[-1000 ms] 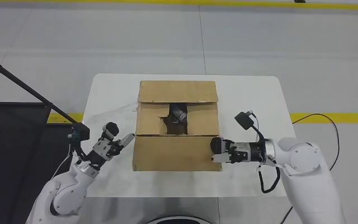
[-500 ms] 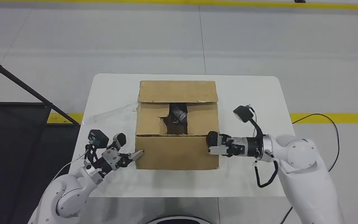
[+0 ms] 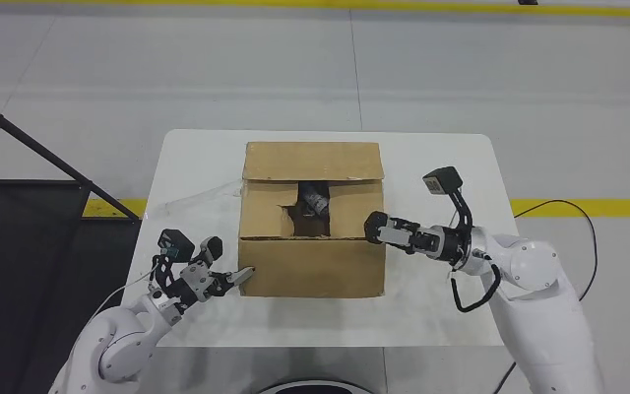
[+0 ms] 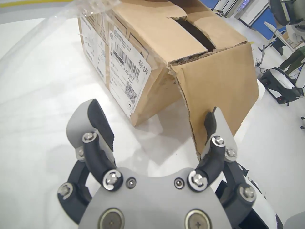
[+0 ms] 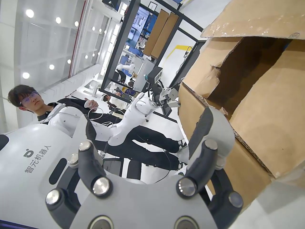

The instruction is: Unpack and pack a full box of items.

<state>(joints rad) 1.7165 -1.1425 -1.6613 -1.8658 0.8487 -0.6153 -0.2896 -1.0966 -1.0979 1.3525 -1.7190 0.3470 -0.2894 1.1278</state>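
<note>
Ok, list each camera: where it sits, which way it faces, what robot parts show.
Top view: above the arms, looking down on table and cardboard box; left gripper and right gripper at the box's near corners.
Left wrist view: on the left wrist, facing the box's labelled side past its open fingers.
Right wrist view: on the right wrist, facing along the box's near edge into the room; open fingers, left gripper farther off.
Shared: all see the box; top and right wrist views both show the left gripper.

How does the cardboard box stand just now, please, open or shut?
Partly open: the cardboard box has its outer flaps folded out and its inner flaps lying across the top, a dark gap between them.
</note>
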